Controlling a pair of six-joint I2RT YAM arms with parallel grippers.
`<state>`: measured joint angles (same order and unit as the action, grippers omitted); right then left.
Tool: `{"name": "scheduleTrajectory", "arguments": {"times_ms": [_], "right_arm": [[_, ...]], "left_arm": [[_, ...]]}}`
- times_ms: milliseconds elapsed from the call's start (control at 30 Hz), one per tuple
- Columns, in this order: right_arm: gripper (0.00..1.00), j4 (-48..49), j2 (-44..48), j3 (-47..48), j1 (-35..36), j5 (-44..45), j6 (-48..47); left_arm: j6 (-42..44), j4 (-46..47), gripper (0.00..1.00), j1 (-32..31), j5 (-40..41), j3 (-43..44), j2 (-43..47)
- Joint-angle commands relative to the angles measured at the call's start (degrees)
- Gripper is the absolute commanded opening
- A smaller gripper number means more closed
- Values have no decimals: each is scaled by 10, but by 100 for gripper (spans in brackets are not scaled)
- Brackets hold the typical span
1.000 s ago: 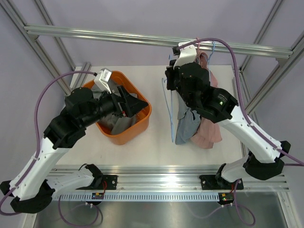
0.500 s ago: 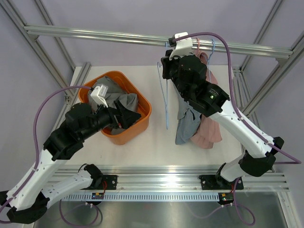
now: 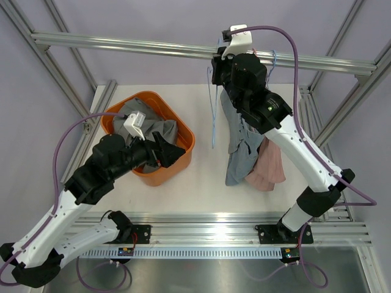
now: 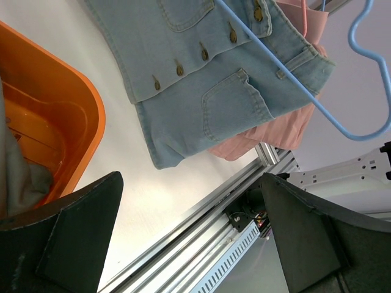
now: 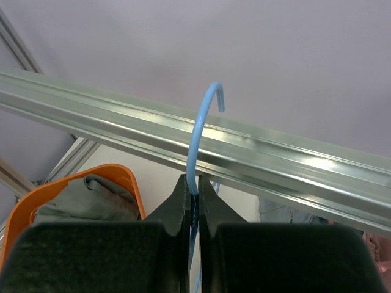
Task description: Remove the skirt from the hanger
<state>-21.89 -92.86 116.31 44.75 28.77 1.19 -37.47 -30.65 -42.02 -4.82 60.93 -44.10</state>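
Right pincer (image 5: 191, 186) tight, left pincer (image 4: 189, 183) agape.

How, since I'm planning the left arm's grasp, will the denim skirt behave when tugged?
Probably floppy: the denim skirt hangs in soft folds, so it should bunch rather than hold shape. Likely heavyish for cloth, given thick seams and metal buttons. Its matte weave suggests decent grip.

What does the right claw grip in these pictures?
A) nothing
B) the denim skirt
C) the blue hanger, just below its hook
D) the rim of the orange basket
C: in the right wrist view the right claw is shut on the blue hanger, just below its hook.
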Motion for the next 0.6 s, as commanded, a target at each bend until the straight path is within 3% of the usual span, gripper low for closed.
{"name": "scheduleTrajectory", "arguments": {"times_ms": [0, 467, 533, 567], "right_arm": [[0, 0, -7, 24, -14, -21, 15], [2, -26, -4, -51, -43, -51, 88], [16, -28, 0, -64, -43, -52, 92], [39, -29, 4, -76, -43, -55, 93]], "left_arm": [[8, 41, 99, -2, -16, -5, 6], [4, 54, 99, -2, -25, -9, -3], [3, 53, 99, -3, -27, -5, -5], [2, 53, 99, -3, -27, -5, -4]]}}
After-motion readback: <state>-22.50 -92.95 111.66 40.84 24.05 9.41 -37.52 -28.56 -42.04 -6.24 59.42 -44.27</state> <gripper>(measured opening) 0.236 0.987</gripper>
